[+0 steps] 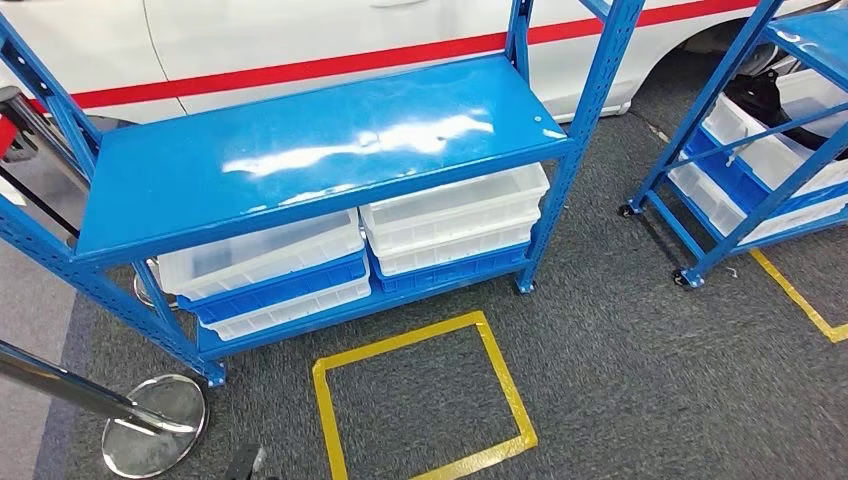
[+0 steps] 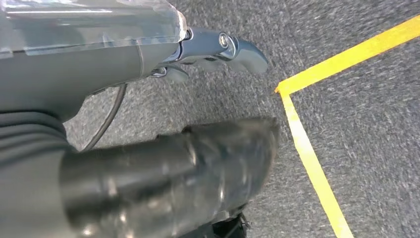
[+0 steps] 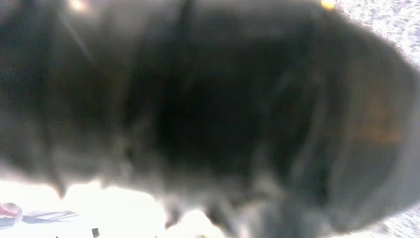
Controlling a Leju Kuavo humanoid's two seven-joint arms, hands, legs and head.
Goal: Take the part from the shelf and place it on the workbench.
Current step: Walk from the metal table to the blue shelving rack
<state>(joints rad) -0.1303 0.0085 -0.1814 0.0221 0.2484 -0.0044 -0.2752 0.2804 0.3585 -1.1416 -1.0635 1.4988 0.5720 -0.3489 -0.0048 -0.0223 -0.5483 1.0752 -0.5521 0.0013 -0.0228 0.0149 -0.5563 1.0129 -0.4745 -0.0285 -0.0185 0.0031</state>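
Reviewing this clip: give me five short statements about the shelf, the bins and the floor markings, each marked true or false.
1. The blue shelf's top board is bare. True.
2. White bins sit on the shelf's lower level. True.
3. The yellow tape square is on the shelf's top board. False: it is on the grey carpet in front of the shelf.
4. A green car stands behind the shelf. False: the car is white with a red stripe.
5. A second blue rack stands to the right. True.

Blue shelf (image 1: 330,150) (glossy top), upright
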